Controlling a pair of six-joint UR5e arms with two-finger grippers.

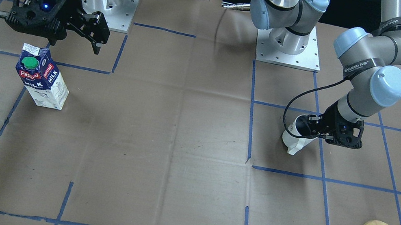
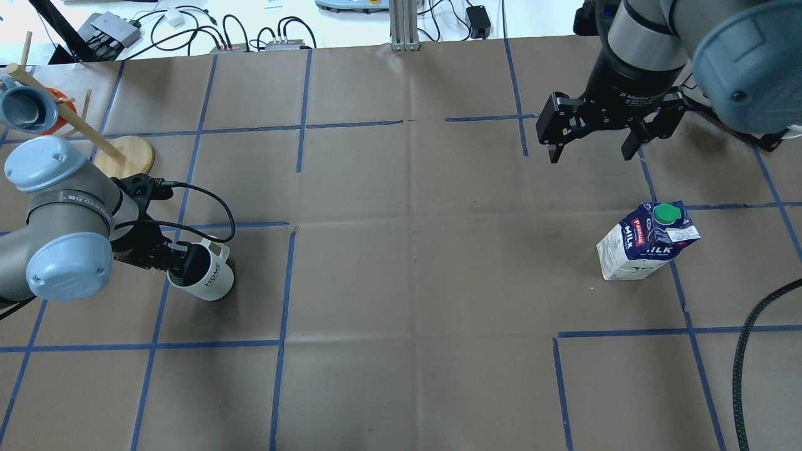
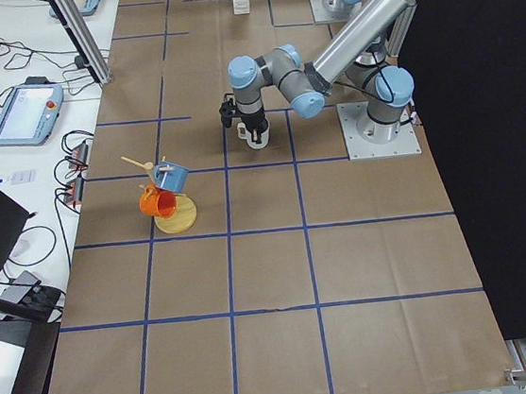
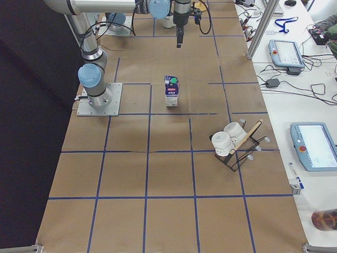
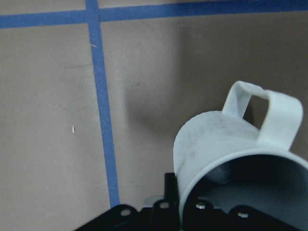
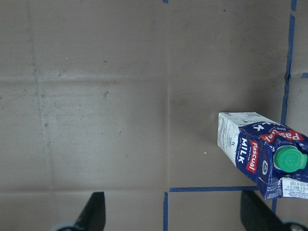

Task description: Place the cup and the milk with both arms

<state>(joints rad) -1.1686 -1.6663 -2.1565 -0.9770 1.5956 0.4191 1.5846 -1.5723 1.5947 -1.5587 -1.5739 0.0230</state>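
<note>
Front: cup (image 1: 297,136) toward table's left end, tilted; left gripper (image 1: 312,128) clamped on its rim wall, one finger inside. Ceramic is stiff, slick and chippable, so land it softly.
Overhead: milk (image 2: 648,247) upright toward right end; right gripper (image 2: 589,150) spread wide, hanging high and offset from it. Carton walls likely flex: grab mid-body, across flat faces.

You are working in a robotics lab. The desk (image 1: 181,125) is covered with brown paper and divided into squares by blue tape (image 2: 626,332). A robot arm (image 1: 375,77) stands bolted on a metal plate (image 1: 304,60). On the white bench (image 4: 295,113) beside the desk you have a teach pendant (image 4: 286,52). At the far edge there are many cables (image 2: 232,28) and an aluminium post (image 2: 401,25).
</note>
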